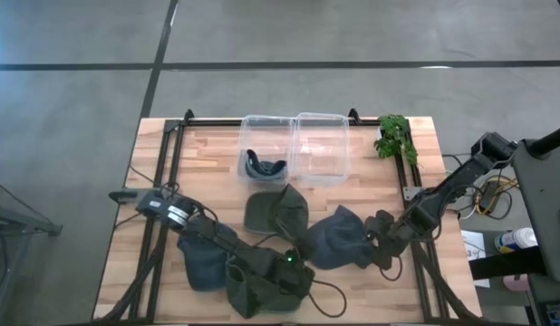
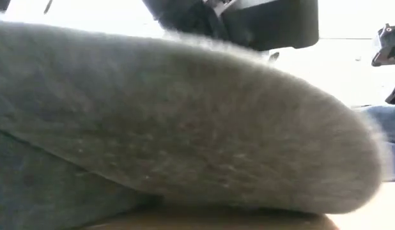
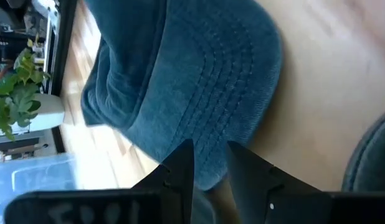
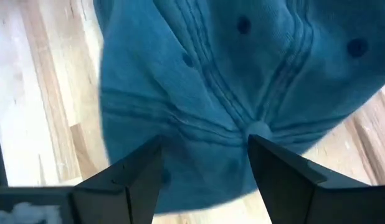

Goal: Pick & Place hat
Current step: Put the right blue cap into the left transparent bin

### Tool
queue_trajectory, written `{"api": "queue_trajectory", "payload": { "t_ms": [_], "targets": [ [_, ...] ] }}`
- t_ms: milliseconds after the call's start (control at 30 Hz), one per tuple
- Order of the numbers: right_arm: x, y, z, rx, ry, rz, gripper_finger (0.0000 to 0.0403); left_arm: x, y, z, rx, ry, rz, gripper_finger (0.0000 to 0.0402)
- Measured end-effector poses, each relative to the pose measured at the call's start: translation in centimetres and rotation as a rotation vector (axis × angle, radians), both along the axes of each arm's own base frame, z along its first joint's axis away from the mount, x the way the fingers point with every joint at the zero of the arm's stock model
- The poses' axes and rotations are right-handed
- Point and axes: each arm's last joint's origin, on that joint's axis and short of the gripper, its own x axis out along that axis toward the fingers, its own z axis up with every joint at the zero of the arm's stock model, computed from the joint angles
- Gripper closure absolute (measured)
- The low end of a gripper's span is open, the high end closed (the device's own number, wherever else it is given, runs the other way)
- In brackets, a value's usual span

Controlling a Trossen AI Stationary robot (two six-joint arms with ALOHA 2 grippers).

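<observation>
Hats lie scattered across the pale wooden plank surface (image 1: 171, 181): a faded blue cotton cap (image 1: 339, 240) near the right side, an olive-green cap (image 1: 273, 210) beside it toward the middle, a dark grey-blue cap (image 1: 203, 264) and another olive one (image 1: 262, 288) at the near edge under the left arm. Two clear plastic bins (image 1: 294, 149) stand side by side at the far edge; the left one already holds a dark cap (image 1: 262, 166), so the bins look like the drop place.

The right gripper (image 4: 205, 168) hangs just over the blue cap's crown, jaws about half open with the top button at the tip of the right finger, probably lined up to pinch the fabric there. The left gripper (image 3: 211, 165) sits at the blue cap's brim edge, jaws partly apart with only a narrow gap; whether cloth is caught between them cannot be told.

In the low view a grey cap (image 2: 185, 121) fills almost everything, hiding the surface behind it. A green leafy plant (image 1: 395, 136) stands at the far right corner. From above, both grippers blur into the dark cloth.
</observation>
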Motion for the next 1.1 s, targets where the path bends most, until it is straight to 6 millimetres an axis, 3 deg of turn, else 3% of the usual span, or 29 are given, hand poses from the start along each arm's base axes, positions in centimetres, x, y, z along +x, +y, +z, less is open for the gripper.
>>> {"api": "queue_trajectory", "payload": {
  "t_ms": [467,900,1100],
  "targets": [
    [-0.2,-0.3,-0.5,-0.014,0.010,-0.004,0.0179,-1.2,-0.6,0.8,-0.008,0.052,-0.013,0.0312],
    [-0.3,-0.1,-1.5,0.062,-0.020,0.005,0.0179,0.4,1.3,-1.4,0.032,-0.071,0.048,0.0312],
    [-0.6,-0.3,-2.1,0.068,0.009,0.010,0.0179,0.7,1.2,-1.2,0.054,-0.116,0.042,0.0312]
  ]
}}
